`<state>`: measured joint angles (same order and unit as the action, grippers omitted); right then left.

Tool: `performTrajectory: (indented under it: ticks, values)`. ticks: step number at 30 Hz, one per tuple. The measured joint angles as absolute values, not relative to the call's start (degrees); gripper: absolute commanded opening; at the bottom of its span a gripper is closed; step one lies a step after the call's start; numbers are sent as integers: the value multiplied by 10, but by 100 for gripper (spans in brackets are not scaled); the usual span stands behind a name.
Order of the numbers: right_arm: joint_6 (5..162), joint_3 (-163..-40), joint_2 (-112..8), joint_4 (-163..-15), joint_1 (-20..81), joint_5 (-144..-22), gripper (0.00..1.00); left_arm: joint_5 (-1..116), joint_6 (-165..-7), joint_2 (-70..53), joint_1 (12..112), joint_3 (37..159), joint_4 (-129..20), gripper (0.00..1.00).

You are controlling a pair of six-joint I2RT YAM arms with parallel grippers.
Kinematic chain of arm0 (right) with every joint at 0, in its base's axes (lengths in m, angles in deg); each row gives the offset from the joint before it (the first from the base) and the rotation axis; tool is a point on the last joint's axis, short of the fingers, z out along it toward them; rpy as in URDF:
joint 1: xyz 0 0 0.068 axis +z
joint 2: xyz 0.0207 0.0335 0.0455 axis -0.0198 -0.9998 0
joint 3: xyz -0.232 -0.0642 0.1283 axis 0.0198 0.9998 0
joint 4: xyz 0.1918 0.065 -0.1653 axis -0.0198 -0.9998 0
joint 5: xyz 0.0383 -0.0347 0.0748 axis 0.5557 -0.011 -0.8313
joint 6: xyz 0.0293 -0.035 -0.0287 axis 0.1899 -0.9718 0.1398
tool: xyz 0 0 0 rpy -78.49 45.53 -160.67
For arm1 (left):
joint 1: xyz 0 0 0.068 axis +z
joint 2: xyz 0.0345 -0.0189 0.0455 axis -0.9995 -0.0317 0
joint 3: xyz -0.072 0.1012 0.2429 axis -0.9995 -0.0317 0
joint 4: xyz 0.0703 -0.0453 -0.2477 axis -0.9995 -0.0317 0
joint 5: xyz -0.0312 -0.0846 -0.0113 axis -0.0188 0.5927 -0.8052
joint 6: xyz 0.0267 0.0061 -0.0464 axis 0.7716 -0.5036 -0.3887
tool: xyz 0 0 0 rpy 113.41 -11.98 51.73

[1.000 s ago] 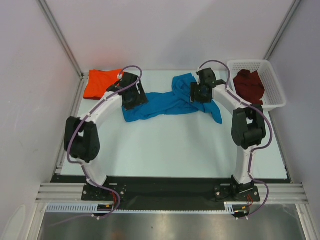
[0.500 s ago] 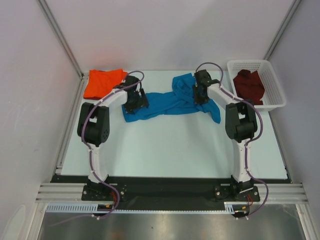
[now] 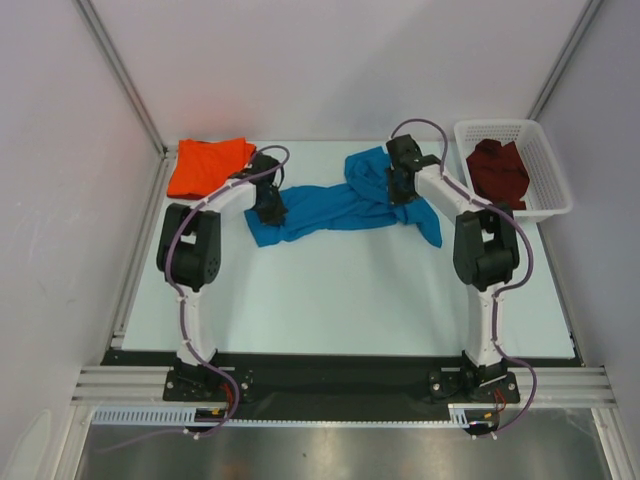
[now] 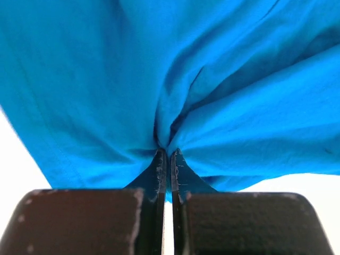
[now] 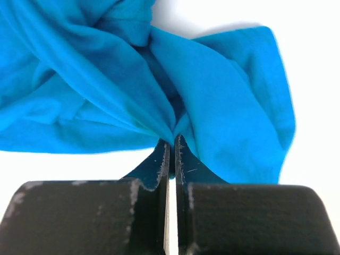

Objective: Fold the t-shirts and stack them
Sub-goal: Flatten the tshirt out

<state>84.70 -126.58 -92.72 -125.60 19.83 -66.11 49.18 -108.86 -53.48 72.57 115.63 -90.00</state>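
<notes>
A bright blue t-shirt (image 3: 330, 207) lies crumpled across the back middle of the table. My left gripper (image 3: 268, 205) is shut on a pinch of the blue t-shirt (image 4: 106, 79) near its left end; cloth bunches at the fingertips (image 4: 166, 153). My right gripper (image 3: 398, 188) is shut on a fold of the blue t-shirt (image 5: 228, 106) at its right end, with cloth gathered at the tips (image 5: 173, 139). An orange t-shirt (image 3: 205, 165) lies folded at the back left corner. A dark maroon t-shirt (image 3: 498, 172) sits in the basket.
A white lattice basket (image 3: 545, 170) stands at the back right corner. White walls with metal frame posts close in the table at the back and sides. The pale table (image 3: 350, 290) spreads between the arms' bases and the blue cloth.
Both grippers went from open to shut on the blue t-shirt. The left arm's elbow swung in toward the table and its gripper settled onto the shirt's left end; the right moved slightly back.
</notes>
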Motion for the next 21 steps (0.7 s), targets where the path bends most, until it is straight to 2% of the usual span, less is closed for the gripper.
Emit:
performTrajectory:
  ticks: [5, 9, 15, 18, 21]
  values:
    - [858, -1266, -866, -1297, 200, -643, 0, 465, -1073, -456, 726, 1098, -902, 0]
    - [876, -1266, -785, -1357, 202, -633, 0, 420, -1055, -282, 726, 1035, -912, 0]
    - [913, -1280, -601, -1431, 216, -633, 0, 386, -1034, 21, 719, 1026, -918, 0]
    - [923, -1316, -547, -1442, 217, -650, 0, 388, -1033, 109, 715, 1022, -926, 0]
    - [928, -1347, -539, -1444, 206, -673, 0, 397, -1023, 144, 713, 1002, -936, 0]
